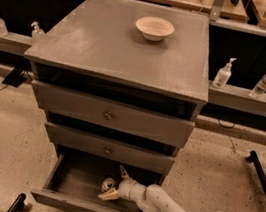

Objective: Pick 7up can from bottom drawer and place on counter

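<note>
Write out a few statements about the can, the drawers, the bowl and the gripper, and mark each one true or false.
1. The bottom drawer is pulled open. True.
2. The 7up can stands on the counter. False: it is inside the bottom drawer, on its floor.
3. The gripper is down in the bottom drawer, open, with one finger on each side of the can. True.
4. The bowl lies in the bottom drawer beside the can. False: it sits on the counter, toward the back edge.
5. The gripper hovers above the bowl. False: it is low, in the drawer, far below the counter.
</note>
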`<state>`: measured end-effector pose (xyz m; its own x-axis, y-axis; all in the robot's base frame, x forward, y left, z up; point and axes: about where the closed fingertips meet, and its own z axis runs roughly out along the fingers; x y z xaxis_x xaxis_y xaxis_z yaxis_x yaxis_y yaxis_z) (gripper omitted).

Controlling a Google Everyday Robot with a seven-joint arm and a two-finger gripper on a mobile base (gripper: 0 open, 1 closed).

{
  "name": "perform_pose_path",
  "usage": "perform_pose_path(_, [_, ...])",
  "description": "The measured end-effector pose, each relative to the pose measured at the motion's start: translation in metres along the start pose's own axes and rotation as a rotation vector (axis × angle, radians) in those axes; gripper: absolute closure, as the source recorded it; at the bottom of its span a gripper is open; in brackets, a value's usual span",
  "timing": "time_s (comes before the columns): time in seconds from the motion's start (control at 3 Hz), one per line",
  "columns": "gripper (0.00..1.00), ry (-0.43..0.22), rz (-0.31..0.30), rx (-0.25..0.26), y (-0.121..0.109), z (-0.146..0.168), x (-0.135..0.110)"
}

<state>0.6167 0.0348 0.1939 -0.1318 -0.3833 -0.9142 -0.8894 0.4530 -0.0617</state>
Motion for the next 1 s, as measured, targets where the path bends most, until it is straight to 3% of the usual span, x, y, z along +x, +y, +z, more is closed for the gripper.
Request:
perform_pose_path(0.33, [0.13,-0.034,0.010,-0.020,-0.0028,-0.0010,0.0052])
perform_pose_path(1.0, [0.60,-0.126,-0.006,-0.050,-0.0036,-0.0045,0.0079])
